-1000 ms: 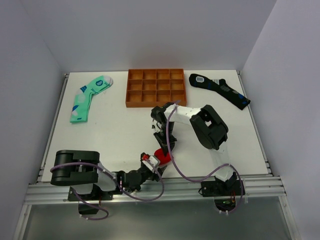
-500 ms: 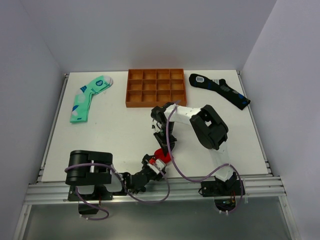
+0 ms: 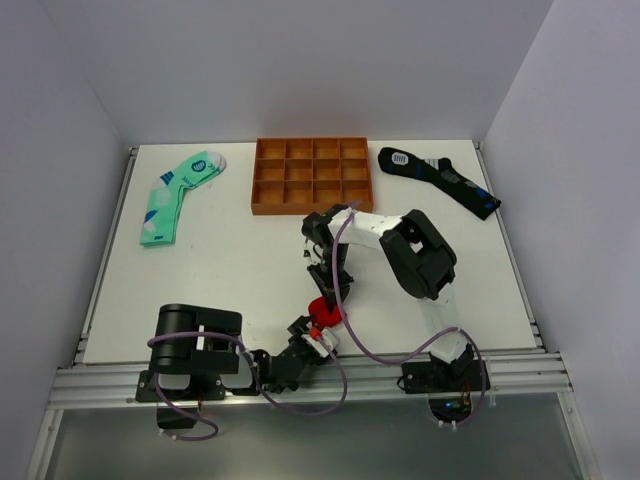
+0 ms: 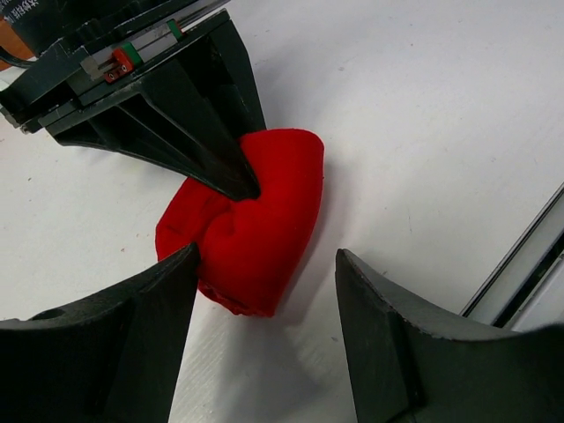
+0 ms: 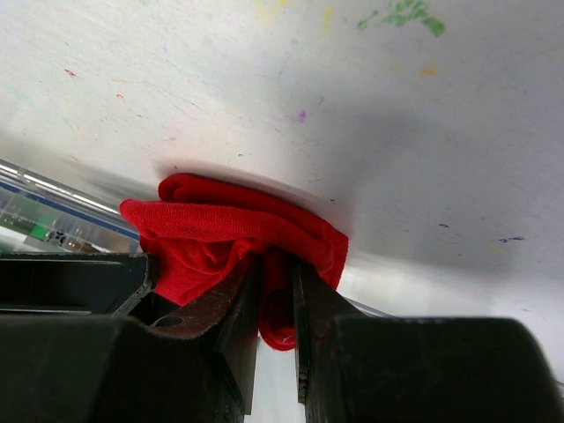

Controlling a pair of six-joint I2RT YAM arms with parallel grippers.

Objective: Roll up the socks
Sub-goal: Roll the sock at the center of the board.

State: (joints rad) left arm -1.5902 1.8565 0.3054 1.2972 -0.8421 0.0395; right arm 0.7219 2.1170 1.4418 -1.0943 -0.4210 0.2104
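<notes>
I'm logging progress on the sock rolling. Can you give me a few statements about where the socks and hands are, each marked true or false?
1. The right hand is shut on the red sock. True.
2. The left hand is clamped on the red sock. False: its jaws stand open, with one finger on each side of the bundle.
3. The mint-green sock lies in the orange tray. False: it lies flat on the table, to the left of the tray.
4. The black sock lies unrolled at the far right of the table. True.
</notes>
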